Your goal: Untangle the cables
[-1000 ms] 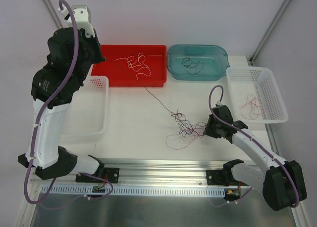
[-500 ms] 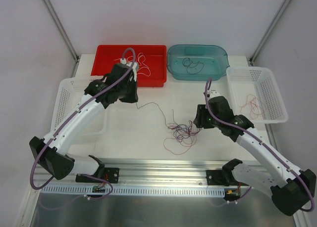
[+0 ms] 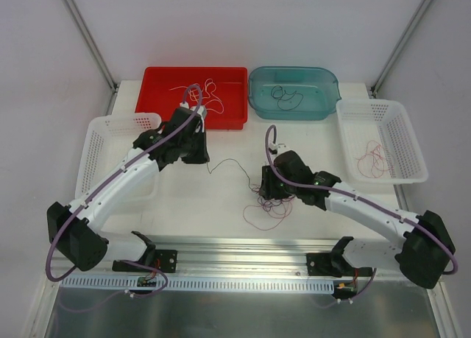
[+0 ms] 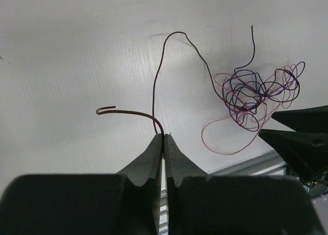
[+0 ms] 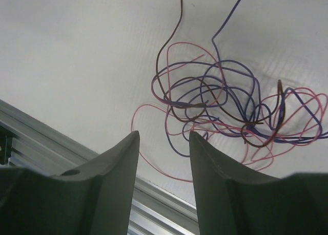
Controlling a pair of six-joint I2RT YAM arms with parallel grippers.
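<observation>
The cables lie as a loose tangle (image 3: 270, 199) of purple, red-pink and dark strands on the white table, also seen in the left wrist view (image 4: 256, 94) and the right wrist view (image 5: 225, 107). One dark cable (image 4: 160, 73) runs out of the tangle to my left gripper (image 4: 163, 136), which is shut on it near its hooked free end. In the top view the left gripper (image 3: 204, 161) is raised, left of the tangle. My right gripper (image 5: 164, 137) is open just beside the tangle, nothing between its fingers; from above it (image 3: 266, 189) hovers over the tangle's right part.
A red tray (image 3: 158, 95) with white and red wires stands at the back. To its right is a teal tub (image 3: 327, 84) with a dark wire. A white basket (image 3: 375, 104) at the right holds red-pink wires. Another white basket (image 3: 99, 143) sits at the left. A metal rail (image 3: 243, 242) borders the near edge.
The left arm came down from high over the red tray but is still well above the table, and its held cable went slack. The right gripper swung left onto the tangle and opened wider.
</observation>
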